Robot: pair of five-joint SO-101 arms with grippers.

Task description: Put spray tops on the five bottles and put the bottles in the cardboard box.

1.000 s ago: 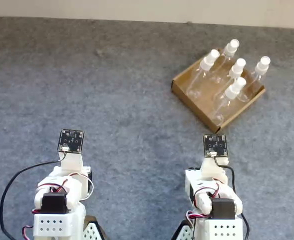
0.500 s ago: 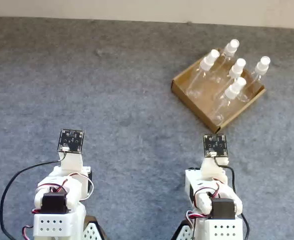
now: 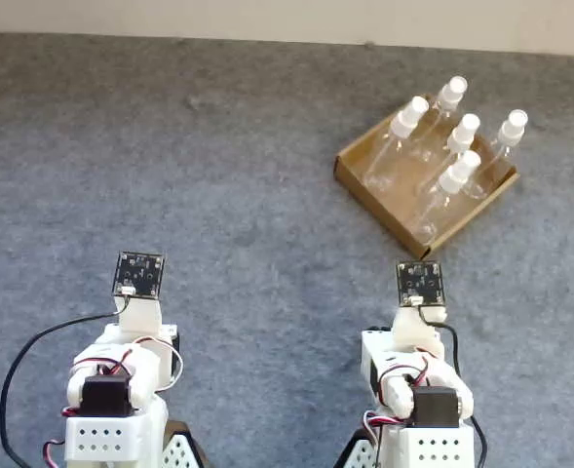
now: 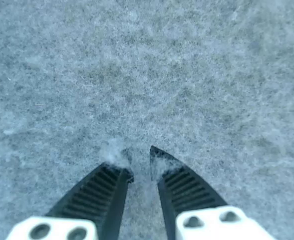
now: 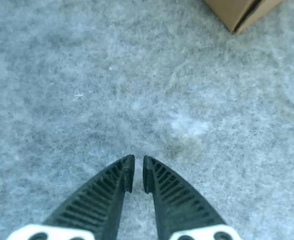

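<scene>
The cardboard box (image 3: 379, 210) sits at the back right of the grey carpeted table. Several clear bottles (image 3: 394, 146) stand upright in it, each with a white spray top (image 3: 410, 112). The left arm (image 3: 131, 336) is folded back at the front left of the table. Its gripper (image 4: 140, 162) is shut over bare carpet with nothing in it. The right arm (image 3: 418, 341) is folded back at the front right, in front of the box. My right gripper (image 5: 138, 167) is shut and holds nothing, and a corner of the box (image 5: 239, 11) shows just beyond it.
Grey carpet (image 3: 218, 166) covers the whole table. A pale wall strip (image 3: 267, 18) runs along the far edge. Open carpet lies between the arms and to the left of the box.
</scene>
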